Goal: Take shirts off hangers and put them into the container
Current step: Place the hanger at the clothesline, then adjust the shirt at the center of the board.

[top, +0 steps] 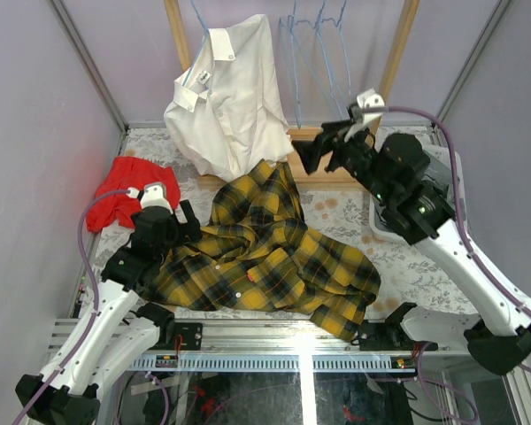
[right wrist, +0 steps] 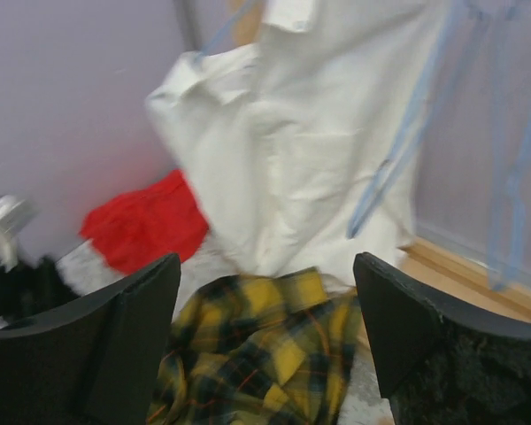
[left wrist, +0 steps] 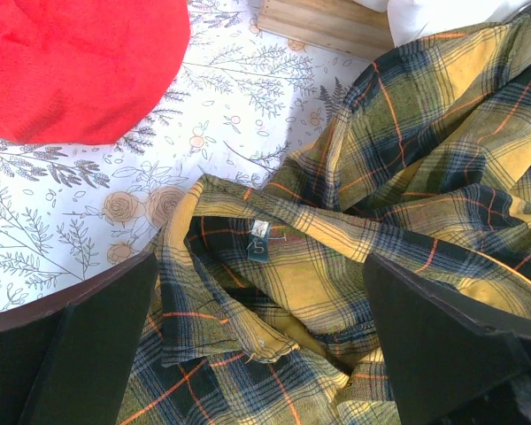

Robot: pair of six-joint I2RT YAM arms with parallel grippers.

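Note:
The yellow-and-black plaid shirt (top: 265,257) lies crumpled on the table, off any hanger. My left gripper (top: 182,227) is low over its collar (left wrist: 248,266), jaws open on either side of the cloth and gripping nothing. A white shirt (top: 226,97) hangs on a hanger at the back left. Several bare light-blue hangers (top: 317,53) hang to its right. My right gripper (top: 317,146) is raised in front of them, open and empty, facing the white shirt (right wrist: 310,133) and plaid shirt (right wrist: 265,354). The container (top: 378,232) is mostly hidden under my right arm.
A small red cloth (top: 124,190) lies at the table's left, close to my left arm. The wooden rack frame (top: 398,44) rises at the back and its base (left wrist: 327,22) lies behind the plaid shirt. Purple walls close both sides.

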